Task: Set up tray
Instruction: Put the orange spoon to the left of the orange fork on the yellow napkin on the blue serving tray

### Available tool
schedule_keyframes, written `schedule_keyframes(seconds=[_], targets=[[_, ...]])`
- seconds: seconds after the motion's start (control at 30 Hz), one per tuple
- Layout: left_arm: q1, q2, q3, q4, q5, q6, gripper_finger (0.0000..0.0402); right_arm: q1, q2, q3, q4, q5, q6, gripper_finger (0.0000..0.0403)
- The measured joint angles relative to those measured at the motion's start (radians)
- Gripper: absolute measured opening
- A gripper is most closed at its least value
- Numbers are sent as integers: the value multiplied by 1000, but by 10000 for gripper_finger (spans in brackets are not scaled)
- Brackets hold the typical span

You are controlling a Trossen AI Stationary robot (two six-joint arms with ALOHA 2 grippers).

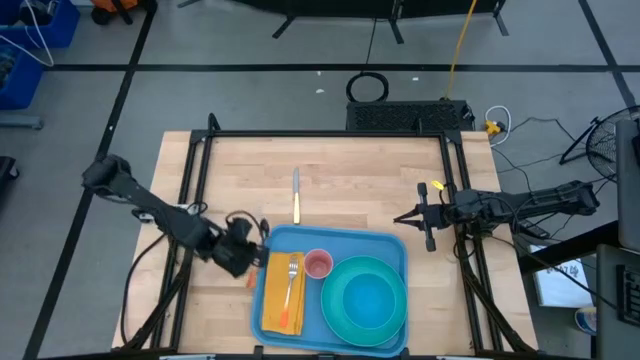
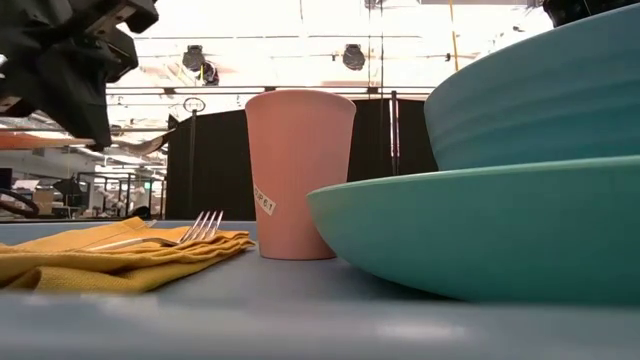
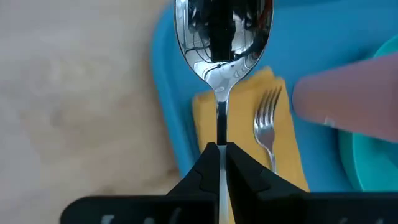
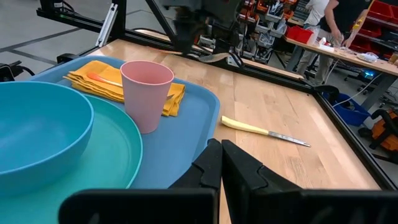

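**Tray partly set, spoon held at its left edge**

The blue tray (image 1: 392,250) lies on the wooden counter (image 1: 330,180) at the near edge, roughly midway between the two arms. On it, from left to right: a yellow-orange napkin (image 1: 284,295) with a fork (image 1: 292,270) laid along it, a pink cup (image 1: 318,264) standing upright, and a teal plate (image 1: 398,318) carrying a teal bowl (image 1: 366,298). The cup bears a small white sticker (image 2: 263,199) low on its side; its writing is too small to read with confidence.

The left end effector (image 1: 262,238) hovers just at the tray's left rim, its fingers pinched shut on the handle of a spoon (image 3: 222,37), whose bowl points out past the fingers, above the tray's edge and the napkin. The orange item (image 4: 102,78) on the napkin is the fork's handle.

A knife (image 1: 296,196) with a pale yellow handle lies on bare counter beyond the tray, apart from it.

The right end effector (image 1: 400,217) waits to the right of the tray above the counter, fingers closed together and holding nothing.
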Motion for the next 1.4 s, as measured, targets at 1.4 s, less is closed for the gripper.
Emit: schedule_keyframes(seconds=[1.4], targets=[[-102,553,373,-8,23,-275,29,0,0,0,32,0,-29,0]])
